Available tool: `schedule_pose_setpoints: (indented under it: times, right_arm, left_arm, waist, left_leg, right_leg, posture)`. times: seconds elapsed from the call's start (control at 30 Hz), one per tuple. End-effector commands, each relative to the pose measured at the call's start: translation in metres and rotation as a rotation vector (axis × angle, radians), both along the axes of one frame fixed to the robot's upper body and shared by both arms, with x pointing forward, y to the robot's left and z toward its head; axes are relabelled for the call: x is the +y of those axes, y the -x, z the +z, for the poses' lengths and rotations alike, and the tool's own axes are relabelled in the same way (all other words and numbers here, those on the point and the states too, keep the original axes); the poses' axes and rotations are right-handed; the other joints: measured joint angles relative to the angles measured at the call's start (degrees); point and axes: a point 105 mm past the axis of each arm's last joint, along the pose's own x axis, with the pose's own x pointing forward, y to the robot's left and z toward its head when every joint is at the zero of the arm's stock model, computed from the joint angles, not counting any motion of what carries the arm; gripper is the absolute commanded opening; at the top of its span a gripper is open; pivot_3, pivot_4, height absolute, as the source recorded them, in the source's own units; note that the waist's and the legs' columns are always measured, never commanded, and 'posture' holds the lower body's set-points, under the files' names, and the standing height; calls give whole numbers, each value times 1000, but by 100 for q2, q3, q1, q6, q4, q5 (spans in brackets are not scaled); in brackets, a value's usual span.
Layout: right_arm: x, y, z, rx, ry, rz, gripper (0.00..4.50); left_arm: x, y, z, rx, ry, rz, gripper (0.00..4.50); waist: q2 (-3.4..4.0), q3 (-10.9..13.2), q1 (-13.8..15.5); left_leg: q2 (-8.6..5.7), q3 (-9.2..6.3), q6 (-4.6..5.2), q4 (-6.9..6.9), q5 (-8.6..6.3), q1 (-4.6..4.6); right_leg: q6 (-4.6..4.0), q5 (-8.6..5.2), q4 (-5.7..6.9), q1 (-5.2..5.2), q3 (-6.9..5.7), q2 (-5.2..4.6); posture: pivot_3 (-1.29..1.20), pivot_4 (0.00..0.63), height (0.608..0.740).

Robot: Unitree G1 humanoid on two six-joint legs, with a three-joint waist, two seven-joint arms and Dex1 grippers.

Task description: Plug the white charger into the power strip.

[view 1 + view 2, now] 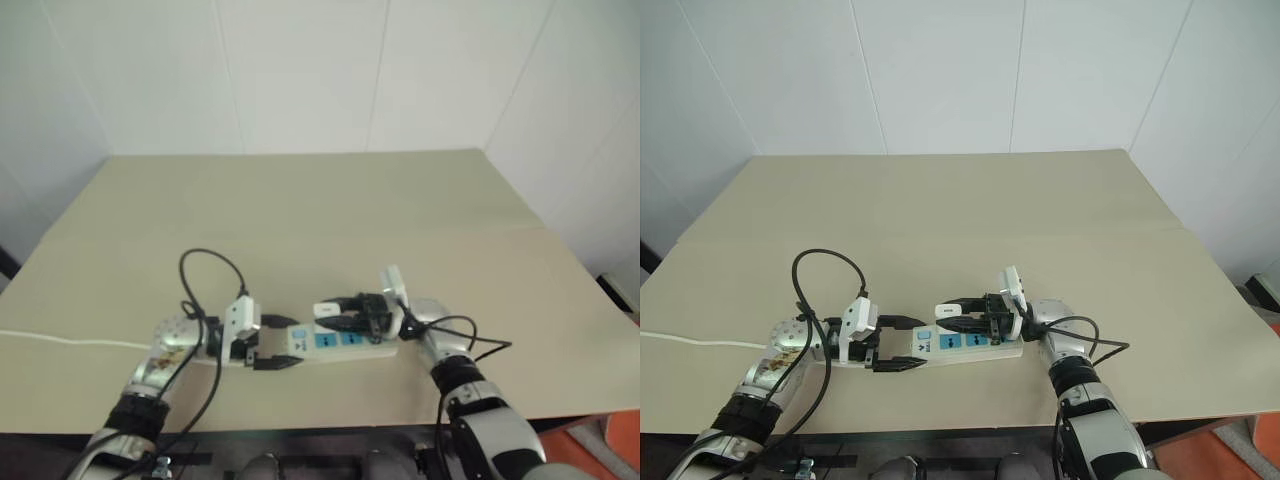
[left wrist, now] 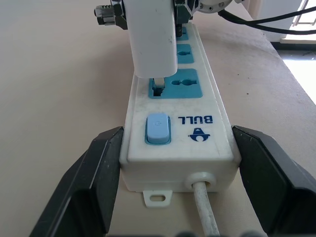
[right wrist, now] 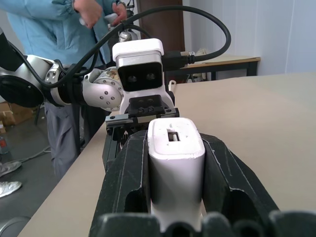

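Note:
The power strip (image 1: pixel 345 343) lies on the tan table near its front edge. My left gripper (image 2: pixel 177 133) is shut on the strip's cord end, with one black finger (image 2: pixel 101 173) on each side next to the blue switch (image 2: pixel 157 128). My right gripper (image 3: pixel 175 139) is shut on the white charger (image 3: pixel 176 163) and holds it level over the strip. The charger (image 2: pixel 150 39) stands at the blue socket (image 2: pixel 175 85) nearest the switch. One prong reaches into a slot there, and a small gap shows under the charger's body.
The strip's thin white cord (image 1: pixel 60 342) trails off to the left across the table (image 1: pixel 300 210). Black cables loop above both wrists. A person in a blue top (image 3: pixel 49 19) stands off the table's left side, with another table (image 3: pixel 227 61) behind.

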Motion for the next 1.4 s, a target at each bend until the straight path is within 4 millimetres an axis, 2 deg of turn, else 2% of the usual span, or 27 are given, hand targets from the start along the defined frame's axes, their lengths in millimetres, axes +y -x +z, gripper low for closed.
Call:
schedule_pose_setpoints:
  times: [0.03,0.5,0.7,1.4]
  right_arm:
    - [-1,9,-35,110,130,5,1125]
    - [6,9,-40,138,135,-27,1125]
    - [3,9,-43,147,155,-34,1125]
    - [-6,10,-44,142,183,-43,1125]
  left_arm:
    - [7,4,-10,34,-54,-4,3188]
    - [8,4,-11,31,-59,-5,3188]
    - [9,3,-12,29,-66,-5,3188]
    - [10,-2,-12,17,-78,-16,3188]
  waist:
    - [-1,-2,-1]
    - [-3,-30,0]
    - [-2,-33,15]
    - [-4,-40,26]
  left_leg:
    - [0,0,0,-1,0,3]
    - [26,0,-7,-4,-4,13]
    - [64,4,-12,-6,-8,17]
    - [70,6,-14,-11,-9,20]
  right_leg:
    - [1,-3,0,2,1,0]
    - [-3,-19,-2,4,9,29]
    - [-28,-27,0,3,4,61]
    - [-57,-44,0,3,1,63]
  posture:
    - [0,150,740]
    - [0,150,740]
    - [0,150,740]
    - [0,150,740]
